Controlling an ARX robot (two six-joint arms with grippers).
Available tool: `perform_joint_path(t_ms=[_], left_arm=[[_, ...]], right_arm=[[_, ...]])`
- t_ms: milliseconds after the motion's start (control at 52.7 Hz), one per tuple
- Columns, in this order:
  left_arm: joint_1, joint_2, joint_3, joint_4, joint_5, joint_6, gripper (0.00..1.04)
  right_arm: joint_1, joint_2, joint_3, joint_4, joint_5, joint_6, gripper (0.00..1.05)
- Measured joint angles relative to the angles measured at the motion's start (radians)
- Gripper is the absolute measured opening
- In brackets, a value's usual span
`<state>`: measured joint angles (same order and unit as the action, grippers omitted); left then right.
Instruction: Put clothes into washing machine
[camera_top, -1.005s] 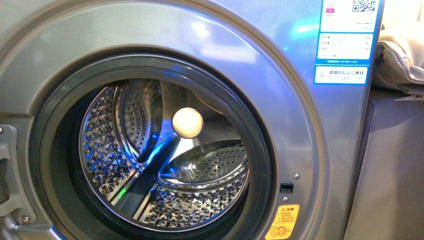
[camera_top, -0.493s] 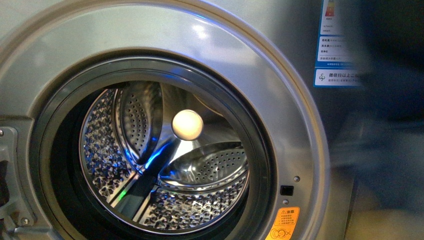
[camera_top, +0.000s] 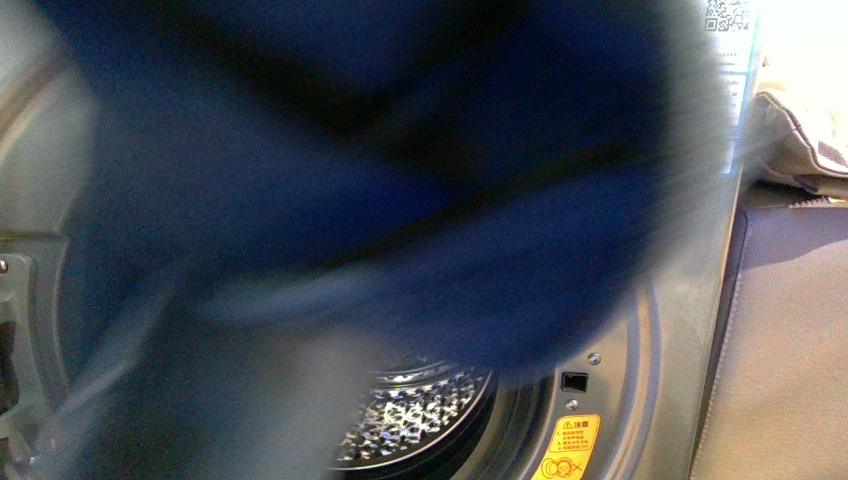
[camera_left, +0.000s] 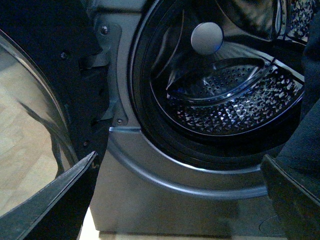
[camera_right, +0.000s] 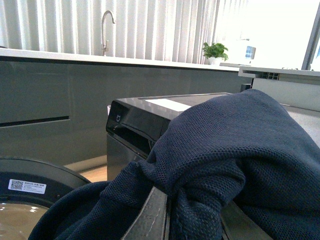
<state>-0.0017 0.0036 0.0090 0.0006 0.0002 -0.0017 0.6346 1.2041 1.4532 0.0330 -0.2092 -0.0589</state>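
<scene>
the clothes (camera_top: 380, 200), a blurred navy mass, fill the front view from 9 through 12 to 3 o'clock, in front of the washing machine (camera_top: 660, 350) porthole; only a patch of drum (camera_top: 420, 420) shows at 6 o'clock. the right gripper (camera_right: 195, 220) clamps the knit fabric bunched between its fingers. the left gripper (camera_left: 179, 165) is spread wide and empty (the door (camera_left: 45, 50) stands open beside it).

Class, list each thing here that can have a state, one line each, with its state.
washing machine door, open
drum, empty
clothes, bunched, not yet in the drum
left gripper, open
right gripper, shut on the clothes
</scene>
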Motion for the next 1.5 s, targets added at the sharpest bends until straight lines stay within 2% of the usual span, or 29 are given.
perform_joint_path(t_ms=[341, 569, 1498], left_arm=[[0.000, 0.000, 0.000, 0.000, 0.000, 0.000, 0.98], [0.000, 0.000, 0.000, 0.000, 0.000, 0.000, 0.98], [0.000, 0.000, 0.000, 0.000, 0.000, 0.000, 0.98]], right_arm=[[0.039, 0.131, 0.138, -0.028, 0.088, -0.016, 0.09], [0.042, 0.159, 0.145, -0.044, 0.119, -0.009, 0.09], [0.047, 0.151, 0.145, -0.044, 0.119, -0.008, 0.09]])
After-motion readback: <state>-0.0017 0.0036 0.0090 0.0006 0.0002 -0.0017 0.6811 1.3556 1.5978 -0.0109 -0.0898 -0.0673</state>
